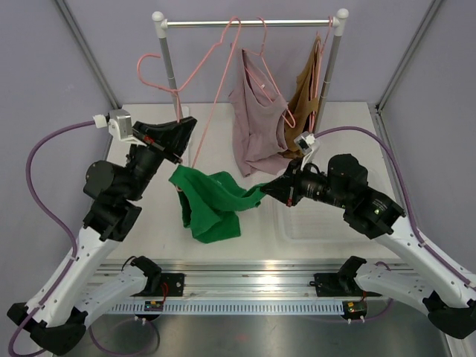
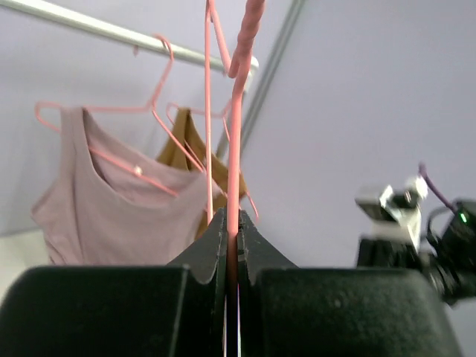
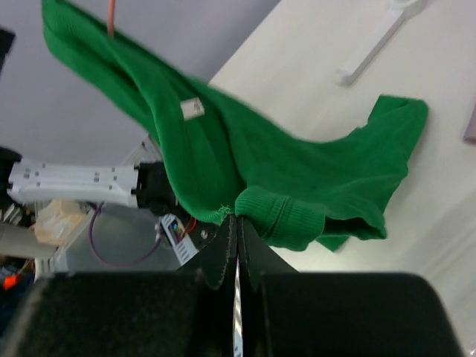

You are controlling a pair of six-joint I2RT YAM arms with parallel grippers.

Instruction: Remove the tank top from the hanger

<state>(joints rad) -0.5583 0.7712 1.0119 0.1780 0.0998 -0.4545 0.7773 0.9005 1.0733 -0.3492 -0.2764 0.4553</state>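
Left hand (image 2: 232, 223) clamped tight on pink hanger (image 2: 235, 149) wire. Right hand (image 3: 236, 219) fully closed, pinching ribbed hem of green tank top (image 1: 212, 201). Top stretched between both hands, its lower part sagging low over counter (image 1: 156, 223).

Top external camera sits high behind the arm bases (image 1: 167, 284), angled down and forward over the whole table (image 1: 357, 126) to the clothes rail (image 1: 249, 22). Left wrist camera, tight behind the left fingers (image 2: 204, 253), faces upward along the pink hanger (image 2: 235, 149) to that rail. Right wrist camera, tight behind the right fingers (image 3: 219, 260), faces down onto the green tank top (image 3: 245, 163) and table, both shared with the top view.
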